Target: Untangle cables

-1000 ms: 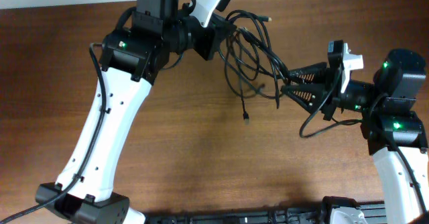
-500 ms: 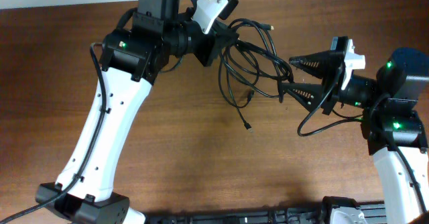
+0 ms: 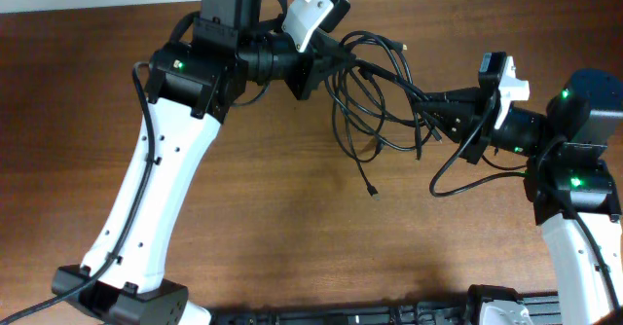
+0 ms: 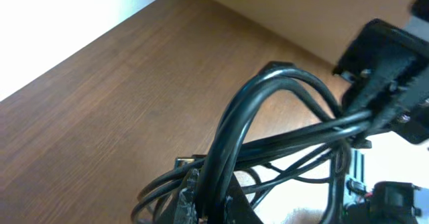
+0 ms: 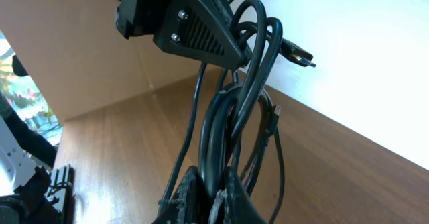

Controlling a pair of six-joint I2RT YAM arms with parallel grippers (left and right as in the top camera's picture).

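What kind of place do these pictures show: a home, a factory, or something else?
Probably a robotics lab or test bench. A white left arm and right arm are mounted at a wooden table, both holding a tangle of black cables, beside a plain white wall.

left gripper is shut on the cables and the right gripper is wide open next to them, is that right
Not quite. The right gripper is not wide open: it is shut on the cables. The right wrist view shows the strands pinched between its fingers, and the overhead view shows its jaws together. The left gripper is shut on the cables, as you said.
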